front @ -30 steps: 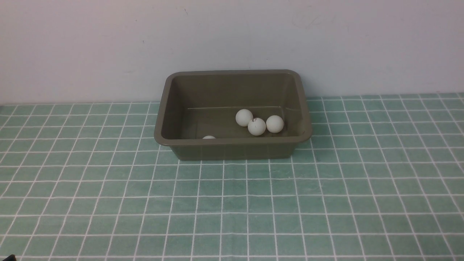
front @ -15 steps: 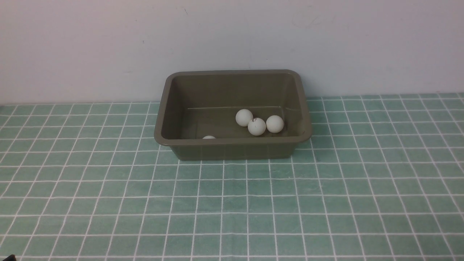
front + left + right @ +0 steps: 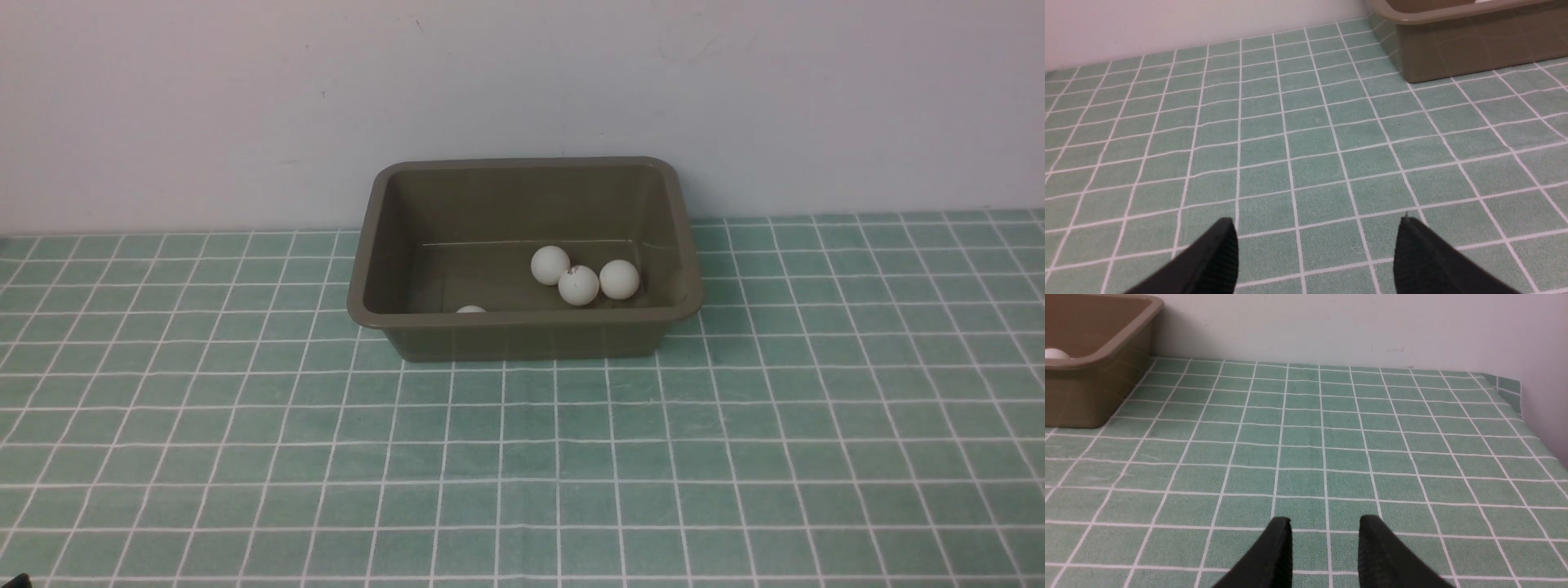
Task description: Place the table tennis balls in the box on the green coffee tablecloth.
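Balls sit inside the olive-brown rectangular plastic box with its flared rim: three matte white table tennis balls clustered right of centre, touching or nearly so, and a fourth peeking over the near wall. The box rests on the teal-green grid-lined tablecloth, against the wall. My left pincer hangs over bare cloth, jaws spread, holding nothing, the box well ahead of it. My right pincer is partly closed and empty, also well apart from the box.
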Controlling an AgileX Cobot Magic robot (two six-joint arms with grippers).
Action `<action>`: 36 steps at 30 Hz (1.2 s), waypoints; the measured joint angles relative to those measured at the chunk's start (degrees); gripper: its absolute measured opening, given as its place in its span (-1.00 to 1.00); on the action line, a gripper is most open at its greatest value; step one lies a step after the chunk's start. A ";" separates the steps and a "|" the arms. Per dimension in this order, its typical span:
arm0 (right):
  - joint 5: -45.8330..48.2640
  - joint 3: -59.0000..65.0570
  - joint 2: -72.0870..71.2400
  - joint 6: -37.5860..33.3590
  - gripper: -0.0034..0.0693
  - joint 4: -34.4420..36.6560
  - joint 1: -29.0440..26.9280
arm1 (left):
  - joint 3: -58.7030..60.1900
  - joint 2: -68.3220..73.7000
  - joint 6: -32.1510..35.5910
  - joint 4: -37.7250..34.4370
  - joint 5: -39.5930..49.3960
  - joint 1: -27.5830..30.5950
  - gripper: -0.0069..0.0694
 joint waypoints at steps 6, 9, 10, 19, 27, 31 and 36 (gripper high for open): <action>0.00 0.00 0.00 0.00 -0.30 0.00 0.00 | 0.00 0.00 0.00 0.00 0.00 2.68 0.39; 0.00 0.00 0.00 0.00 -0.30 0.00 0.00 | 0.00 0.00 0.00 0.00 0.00 3.50 0.39; 0.00 0.00 0.00 0.00 -0.30 0.00 0.00 | 0.00 0.00 0.00 0.00 0.00 3.50 0.39; 0.00 0.00 0.00 0.05 -0.30 0.00 0.00 | 0.00 0.00 0.00 0.00 0.00 3.69 0.39; 0.00 0.00 0.00 0.05 -0.30 0.00 0.00 | 0.00 0.00 0.00 0.00 0.00 3.69 0.39; 0.00 0.00 0.00 0.05 -0.30 0.00 0.00 | 0.00 0.00 0.00 0.00 0.00 3.69 0.39; 0.00 0.00 0.00 0.05 -0.30 0.00 0.00 | 0.00 0.00 0.00 0.00 0.00 3.69 0.39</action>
